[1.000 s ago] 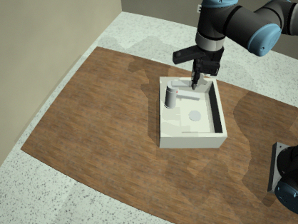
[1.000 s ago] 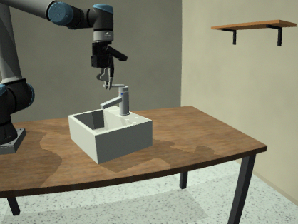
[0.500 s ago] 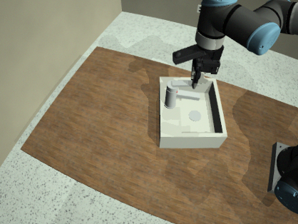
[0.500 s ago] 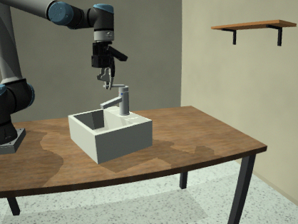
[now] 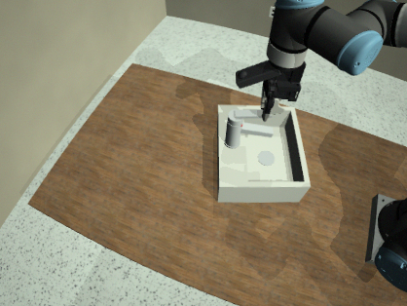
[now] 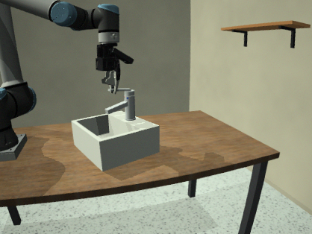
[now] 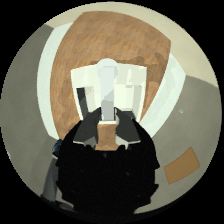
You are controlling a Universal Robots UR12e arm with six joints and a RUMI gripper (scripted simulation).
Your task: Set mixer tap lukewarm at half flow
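Note:
A grey mixer tap (image 5: 233, 133) (image 6: 130, 107) stands at the rim of a white sink basin (image 5: 263, 195) (image 6: 127, 146) (image 7: 80, 79). Its spout (image 5: 257, 130) (image 6: 115, 108) reaches out over the basin. The lever (image 5: 249, 115) (image 6: 122, 90) (image 7: 107, 97) sticks out from the top of the tap, about level, angled a little off the spout line in the top view. A red dot (image 5: 241, 125) and a blue dot (image 6: 128, 98) mark the tap's sides. My gripper (image 5: 265, 116) (image 6: 112, 89) (image 7: 107, 107) comes down from above and is shut on the lever's free end.
The basin sits on a wooden table (image 5: 136, 171) (image 6: 209, 149) and has a round drain (image 5: 266, 157) in its floor. The arm's base (image 5: 389, 239) (image 6: 9, 141) stands at the table's edge. A wall shelf (image 6: 261, 27) hangs high, far from the tap.

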